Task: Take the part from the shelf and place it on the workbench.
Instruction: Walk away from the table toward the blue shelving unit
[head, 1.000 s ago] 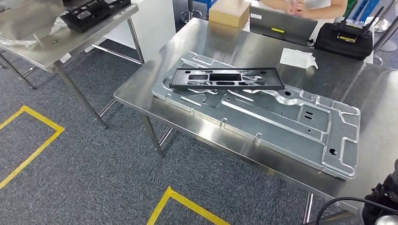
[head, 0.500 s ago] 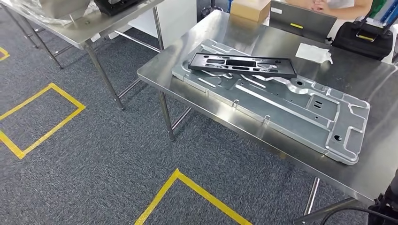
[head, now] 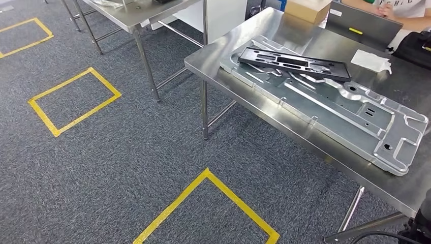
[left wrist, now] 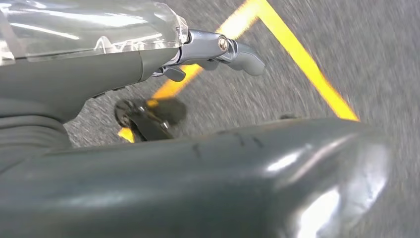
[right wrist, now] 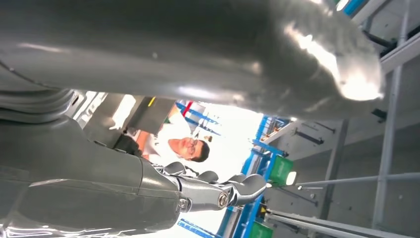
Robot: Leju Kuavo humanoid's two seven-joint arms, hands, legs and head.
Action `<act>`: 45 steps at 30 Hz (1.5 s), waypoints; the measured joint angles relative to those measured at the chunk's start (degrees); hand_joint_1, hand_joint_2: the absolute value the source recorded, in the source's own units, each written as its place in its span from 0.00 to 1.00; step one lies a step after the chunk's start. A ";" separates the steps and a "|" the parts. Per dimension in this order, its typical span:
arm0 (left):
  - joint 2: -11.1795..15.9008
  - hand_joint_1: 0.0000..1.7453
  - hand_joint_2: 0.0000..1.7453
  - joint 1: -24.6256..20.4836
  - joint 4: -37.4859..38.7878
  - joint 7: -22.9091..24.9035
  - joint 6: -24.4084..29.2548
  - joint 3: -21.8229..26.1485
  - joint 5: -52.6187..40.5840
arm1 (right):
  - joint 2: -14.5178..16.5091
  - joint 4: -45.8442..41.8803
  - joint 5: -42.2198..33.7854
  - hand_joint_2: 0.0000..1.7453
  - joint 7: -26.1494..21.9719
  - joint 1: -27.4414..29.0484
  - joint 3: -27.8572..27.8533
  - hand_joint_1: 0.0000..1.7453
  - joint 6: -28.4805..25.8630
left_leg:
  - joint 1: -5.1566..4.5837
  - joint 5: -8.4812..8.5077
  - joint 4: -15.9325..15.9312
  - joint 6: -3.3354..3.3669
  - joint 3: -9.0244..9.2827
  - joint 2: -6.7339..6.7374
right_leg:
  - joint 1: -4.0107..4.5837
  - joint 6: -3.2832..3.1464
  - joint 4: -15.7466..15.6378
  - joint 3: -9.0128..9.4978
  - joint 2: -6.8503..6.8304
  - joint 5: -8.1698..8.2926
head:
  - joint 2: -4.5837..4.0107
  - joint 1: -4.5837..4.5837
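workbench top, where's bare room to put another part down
On the workbench, a bare steel strip runs along the near edge in front of the big metal panel. Another bare patch lies behind the panel, between the black frame and the white paper. The middle is crowded: the panel covers most of the top, with the frame lying on its far end.

Landmark: workbench (head: 239, 48), right half of the head view.

- Metal panel (head: 330, 104) lies flat on the workbench, running along its near edge.
- Part (head: 295, 63) rests on top of the panel, at the panel's far left end.
- Sheet of paper (head: 371, 60) lies on the workbench behind the panel.
- Cardboard box (head: 307, 9) sits at the workbench's far edge; laptop (head: 363, 24) just right of it.
- Person (head: 396, 7) behind the workbench, beyond the laptop.
- Second table (head: 137, 15) stands left of the workbench, apart from it.
- Floor tape outlines (head: 73, 101) lie left of and in front of the workbench.
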 joint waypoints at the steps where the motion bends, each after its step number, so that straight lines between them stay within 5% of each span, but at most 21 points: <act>1: 0.04 0.00 0.00 0.19 0.00 0.31 0.29 0.39 0.57 | 0.04 0.11 0.04 0.00 0.07 -0.02 0.01 0.00 0.17 | -0.09 0.64 -0.11 0.64 -0.56 -0.27 | -0.20 0.24 0.98 -0.44 0.89 -1.35 | 0.00 0.01; 4: 0.26 0.00 0.00 0.37 0.00 2.04 1.66 2.00 2.45 | -0.29 0.97 0.07 0.00 0.90 -0.46 0.02 0.00 0.60 | -0.62 2.64 -0.20 2.00 -3.05 -1.10 | -0.02 0.03 9.98 -3.19 4.62 -9.63 | 0.00 0.00; 5: 0.33 0.00 0.00 0.35 0.00 2.90 2.33 2.68 3.09 | -0.54 1.45 0.06 0.00 1.31 -0.62 0.02 0.00 0.75 | -0.93 3.28 -0.16 2.21 -3.98 -1.54 | 0.23 -0.20 13.39 -3.90 5.12 -11.14 | 0.00 -0.01; 7: 0.38 0.00 0.00 0.37 0.00 5.11 4.08 4.15 4.27 | -0.95 2.45 0.49 0.00 1.97 -0.62 0.04 0.00 1.41 | -1.49 4.53 0.03 2.46 -5.78 -2.61 | 0.85 -0.91 16.14 -3.34 5.52 -9.82 | 0.00 -0.01; 9: 0.21 0.00 0.00 0.59 0.00 8.10 6.68 5.57 5.22 | -1.04 3.46 2.33 0.00 2.32 0.05 0.59 0.00 2.44 | -1.78 5.57 0.46 2.49 -7.20 -3.71 | 1.62 -1.95 11.40 1.02 6.46 -6.21 | 0.00 -0.01; 10: -0.09 0.00 0.00 0.71 0.00 9.76 8.34 6.26 5.61 | -1.04 4.05 3.81 0.00 2.44 0.50 1.22 0.00 3.03 | -1.93 5.96 0.78 2.42 -7.76 -4.23 | 1.96 -2.62 7.15 4.08 7.50 -5.65 | 0.00 -0.01; 12: -1.00 0.00 0.00 0.89 0.01 13.18 12.20 7.58 6.19 | -0.98 6.14 7.73 0.00 2.76 0.98 3.64 0.00 4.05 | -2.07 6.67 1.30 2.14 -8.62 -5.14 | 2.39 -3.44 -0.09 8.63 9.01 -6.78 | 0.00 -0.01; 15: -2.49 0.00 0.00 1.25 0.02 16.76 16.74 9.21 6.35 | -0.38 11.92 14.06 0.00 4.08 0.27 9.64 0.00 4.39 | -2.13 7.65 1.59 1.38 -9.74 -5.85 | 2.24 -4.00 -3.07 9.38 7.94 -7.33 | 0.00 0.00; 17: -3.47 0.00 0.00 1.45 0.02 18.35 19.22 9.85 5.89 | 0.78 17.51 18.07 0.00 5.99 -1.42 14.63 0.00 4.65 | -1.95 5.45 4.35 0.72 -11.06 -4.53 | 1.75 -4.45 -3.39 8.95 6.88 -6.38 | 0.00 -0.01; 19: -4.48 0.00 0.00 1.38 0.02 19.28 21.33 10.08 4.91 | 2.72 25.72 22.61 0.00 8.19 -4.28 20.05 0.00 4.49 | -1.28 0.95 11.18 -0.20 -13.67 -2.95 | 1.61 -4.57 -3.41 8.38 5.80 -5.77 | 0.00 -0.01; 21: -5.16 0.00 0.00 1.18 0.02 19.34 22.64 10.14 3.80 | 4.93 36.00 27.55 0.00 10.00 -7.46 25.58 0.00 3.11 | -0.46 -1.32 17.13 -1.10 -15.66 -2.53 | 1.51 -4.27 -3.29 7.88 4.60 -5.38 | 0.00 -0.01; 23: -5.59 0.00 0.00 1.09 0.02 18.62 23.65 10.14 2.73 | 7.28 48.20 32.13 0.00 11.34 -10.81 30.91 0.00 0.86 | 0.38 0.35 15.53 -1.80 -13.82 -2.12 | 1.36 -3.85 -3.05 7.57 3.31 -5.25 | 0.00 -0.01; 26: -6.13 0.00 0.00 0.80 0.02 16.83 24.17 10.12 1.66 | 10.58 68.57 36.86 0.00 14.18 -15.85 37.37 0.00 -2.77 | 1.14 3.89 5.31 -2.32 -7.10 -0.10 | 1.27 -2.83 -2.39 7.35 1.50 -5.76 | 0.00 0.03; 30: -6.42 0.00 0.00 0.68 0.02 16.44 24.50 10.12 0.96 | 12.15 91.88 31.75 0.00 20.46 -18.65 40.27 0.00 -1.26 | 0.74 3.43 2.98 -0.22 -6.32 -0.69 | 1.39 -1.04 -1.64 7.59 -0.19 -6.71 | 0.00 0.11; 33: -6.15 0.00 0.00 0.91 0.02 17.25 25.65 10.13 0.01 | 11.53 102.29 24.88 0.00 23.42 -17.65 37.93 0.00 0.77 | 0.36 3.68 2.64 1.08 -6.63 -2.08 | 0.95 -0.38 4.03 4.99 3.00 -10.60 | 0.00 0.14; 35: -5.94 0.00 0.00 1.01 0.02 17.47 25.47 10.14 -0.49 | 10.85 107.22 21.64 0.00 25.62 -17.01 35.99 0.00 2.02 | -0.20 3.50 2.62 1.65 -6.87 -2.77 | 1.12 -0.63 12.13 0.46 5.07 -14.18 | 0.00 0.14; 37: -5.78 0.00 0.00 1.09 0.02 17.38 24.76 10.14 -0.93 | 10.31 110.62 17.26 0.00 29.48 -16.46 33.24 0.00 3.39 | -0.95 2.93 2.63 2.28 -6.70 -3.67 | 1.53 -1.26 16.04 -2.43 5.49 -13.88 | 0.00 0.14; 38: -5.72 0.00 0.00 1.12 0.02 17.24 24.47 10.13 -1.11 | 10.07 111.87 15.15 0.00 31.31 -16.18 31.63 0.00 3.85 | -1.35 2.59 2.63 2.55 -6.36 -4.13 | 1.83 -1.77 14.78 -2.35 5.68 -12.00 | 0.00 0.14; 41: -5.62 0.00 0.00 1.15 0.04 16.77 24.20 10.14 -1.60 | 9.34 114.68 10.63 0.00 33.57 -15.49 26.64 0.00 4.19 | -2.25 1.71 2.66 2.85 -5.11 -5.15 | 2.90 -3.87 4.05 1.73 7.46 -5.81 | 0.00 0.14; 45: -5.19 0.00 0.00 1.08 0.01 16.38 24.37 10.13 -2.07 | 9.15 116.37 8.75 0.00 32.78 -15.43 21.96 0.00 4.08 | -2.38 0.61 2.57 2.07 -4.60 -5.97 | 3.13 -4.78 -0.15 3.91 7.34 -5.96 | 0.00 0.13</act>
